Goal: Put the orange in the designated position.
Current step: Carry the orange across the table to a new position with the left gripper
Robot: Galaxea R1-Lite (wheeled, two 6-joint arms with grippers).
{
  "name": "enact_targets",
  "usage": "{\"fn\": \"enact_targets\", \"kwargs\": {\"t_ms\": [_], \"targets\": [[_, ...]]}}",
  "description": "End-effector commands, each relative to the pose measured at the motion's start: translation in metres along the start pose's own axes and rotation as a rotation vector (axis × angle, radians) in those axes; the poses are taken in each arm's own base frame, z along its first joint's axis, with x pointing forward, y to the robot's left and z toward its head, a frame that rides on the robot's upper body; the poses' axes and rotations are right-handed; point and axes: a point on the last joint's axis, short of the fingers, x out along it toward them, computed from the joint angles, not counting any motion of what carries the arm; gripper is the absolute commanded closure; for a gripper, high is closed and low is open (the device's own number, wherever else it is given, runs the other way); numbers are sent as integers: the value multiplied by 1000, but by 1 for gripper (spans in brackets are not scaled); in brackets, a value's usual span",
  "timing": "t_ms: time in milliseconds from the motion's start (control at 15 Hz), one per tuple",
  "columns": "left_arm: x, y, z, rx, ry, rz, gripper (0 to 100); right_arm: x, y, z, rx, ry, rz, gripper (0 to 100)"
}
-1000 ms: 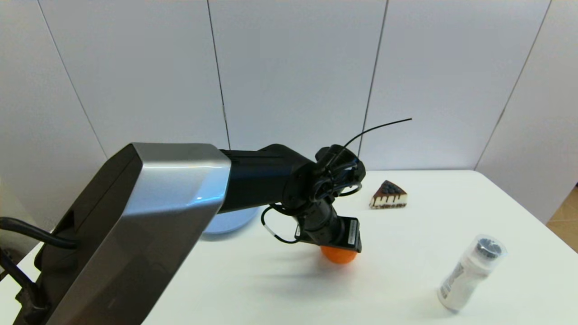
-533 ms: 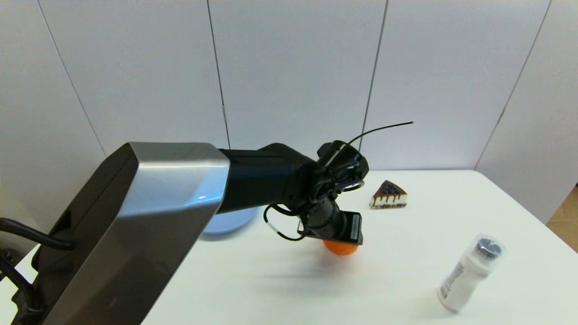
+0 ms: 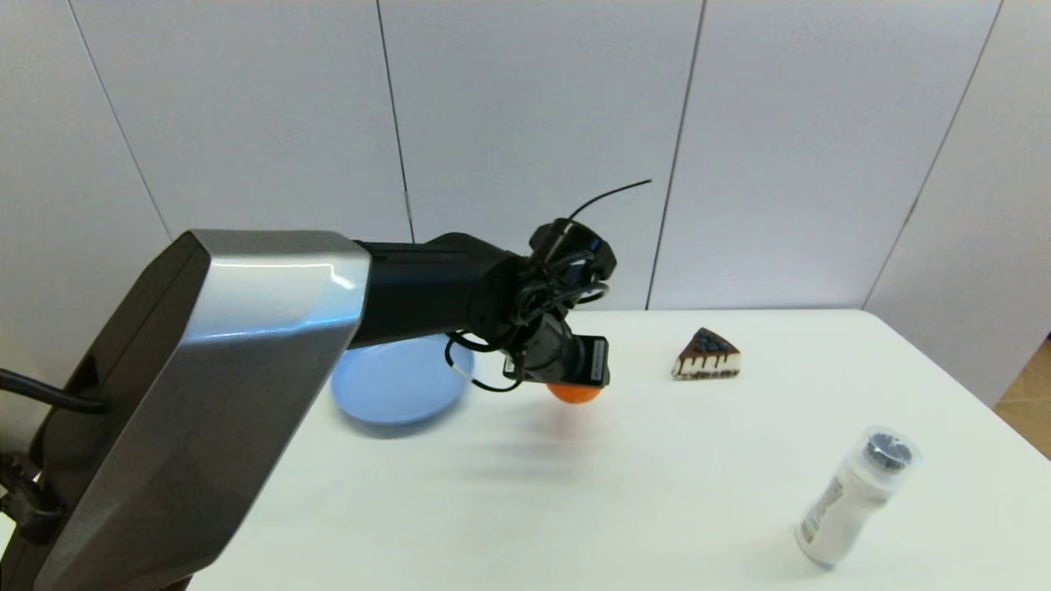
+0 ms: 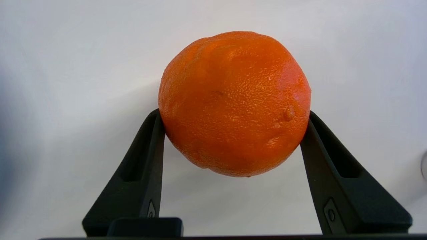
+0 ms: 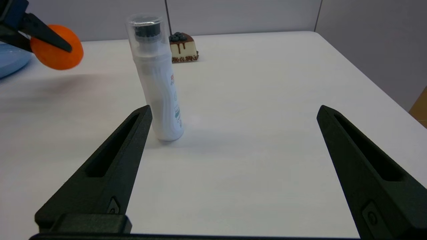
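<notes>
Carrying the orange (image 4: 234,103) clenched in our left gripper (image 3: 575,392) above the surface (image 3: 624,492), we judge the blue plate (image 3: 394,386) just to the gripper's left as the likely goal, while our right gripper (image 5: 233,166) rests splayed wide near the bottle (image 5: 156,76).

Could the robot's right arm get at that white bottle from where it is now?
Probably yes. The right gripper is open, low over the table, with the white bottle standing just beyond one finger and nothing between them. The left gripper, holding the orange, is well away near the blue plate.
</notes>
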Motion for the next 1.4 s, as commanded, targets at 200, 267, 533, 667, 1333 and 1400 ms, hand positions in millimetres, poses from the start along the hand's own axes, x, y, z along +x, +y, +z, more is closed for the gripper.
{"fn": "enact_targets", "kwargs": {"t_ms": [200, 267, 533, 667, 1333, 1400], "targets": [[10, 42, 22, -83, -87, 35, 100, 0, 0, 0, -1, -1, 0, 0], [15, 47, 22, -82, -77, 45, 100, 0, 0, 0, 2, -1, 0, 0], [30, 54, 17, -79, -43, 64, 100, 0, 0, 0, -1, 1, 0, 0], [34, 55, 16, -77, -36, 65, 100, 0, 0, 0, 2, -1, 0, 0], [28, 53, 17, -78, -44, 59, 0, 0, 0, 0, -1, -1, 0, 0], [26, 53, 18, -76, -49, 59, 0, 0, 0, 0, -1, -1, 0, 0]]}}
